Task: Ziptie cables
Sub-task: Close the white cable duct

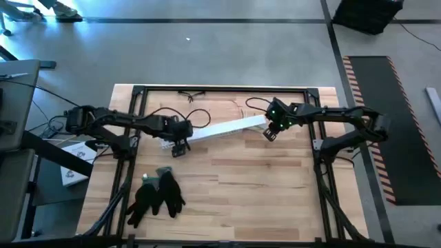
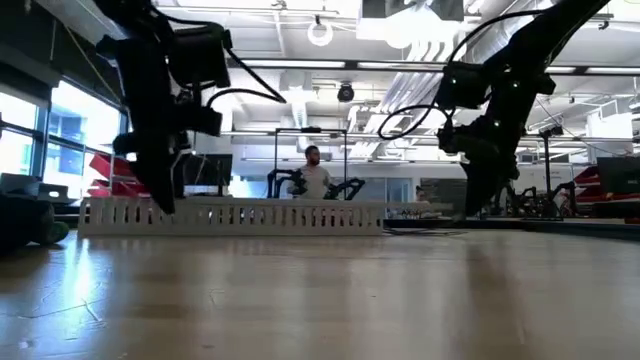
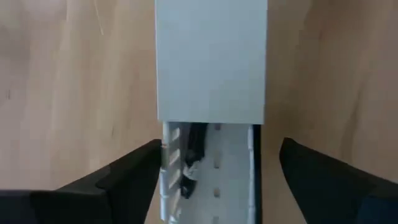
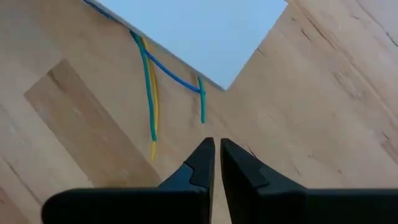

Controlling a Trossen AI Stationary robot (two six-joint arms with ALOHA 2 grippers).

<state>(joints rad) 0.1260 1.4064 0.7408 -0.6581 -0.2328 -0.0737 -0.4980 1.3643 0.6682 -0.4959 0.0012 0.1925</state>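
Hovering over the channel's [image 1: 220, 130] 9 o'clock end, the left tool [image 3: 214, 180] is spread wide, straddling it. The right tool [image 4: 216, 163], pinched almost closed on nothing, hangs at the 3 o'clock end, where cables [image 4: 149, 93] trail from under the channel onto the table [image 1: 262, 186].

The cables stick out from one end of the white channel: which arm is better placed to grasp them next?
Probably the right arm: its end effector, nearly closed, sits just before the cables at that end of the white channel.
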